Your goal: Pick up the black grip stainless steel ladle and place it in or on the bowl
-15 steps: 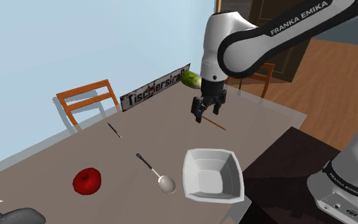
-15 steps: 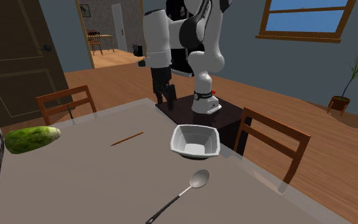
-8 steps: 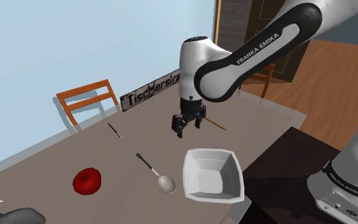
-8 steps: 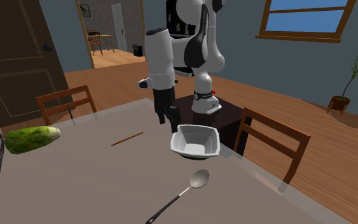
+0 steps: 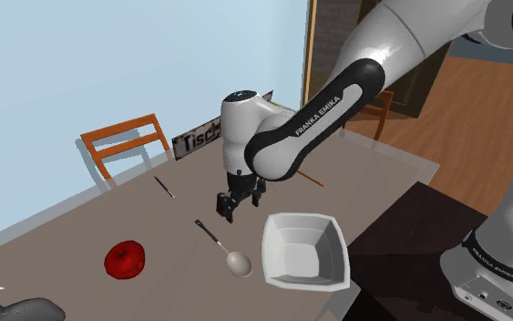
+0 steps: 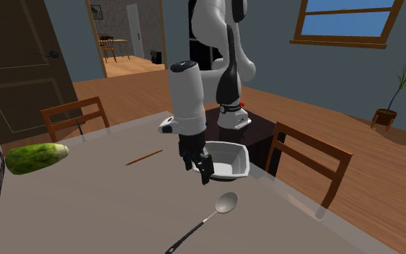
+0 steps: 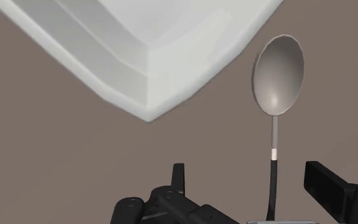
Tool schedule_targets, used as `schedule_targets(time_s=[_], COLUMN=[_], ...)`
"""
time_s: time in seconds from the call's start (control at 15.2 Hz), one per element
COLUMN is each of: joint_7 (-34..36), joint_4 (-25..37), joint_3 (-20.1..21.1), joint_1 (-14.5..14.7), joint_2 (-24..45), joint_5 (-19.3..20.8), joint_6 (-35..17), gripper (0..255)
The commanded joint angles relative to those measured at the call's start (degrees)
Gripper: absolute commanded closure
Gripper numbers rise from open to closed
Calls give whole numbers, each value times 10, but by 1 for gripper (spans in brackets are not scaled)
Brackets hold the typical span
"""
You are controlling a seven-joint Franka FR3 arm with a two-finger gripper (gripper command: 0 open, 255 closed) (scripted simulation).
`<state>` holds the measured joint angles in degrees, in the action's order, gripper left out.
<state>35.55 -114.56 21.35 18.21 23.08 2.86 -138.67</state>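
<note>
Wrist view is showing the all-black two-finger gripper [image 7: 257, 186], jaws apart, hovering over the black-handled silver-bowled ladle [image 7: 275, 137] lying just beside the white square bowl [image 7: 147, 86]: the approach is being made, calling next for descent and closure on the handle.

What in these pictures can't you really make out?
Sign, shoulder view: the arm covers its later letters.
Ladle, wrist view: handle end runs past the picture's edge.
Thin dark thing, shoulder view: too small to name.
Bowl, wrist view: mostly beyond the picture's edge.
</note>
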Motion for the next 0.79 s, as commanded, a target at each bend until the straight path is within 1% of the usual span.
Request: schedule_targets(time_s=[0.0,0.4,0.73], joint_7=[14,43,47], joint_4=[33,169,179], joint_3=[-6,-26,-33], joint_1=[18,79,87], joint_2=[42,171,198], joint_5=[18,57,63], joint_6=[-8,2,-15], gripper=[0,0,0])
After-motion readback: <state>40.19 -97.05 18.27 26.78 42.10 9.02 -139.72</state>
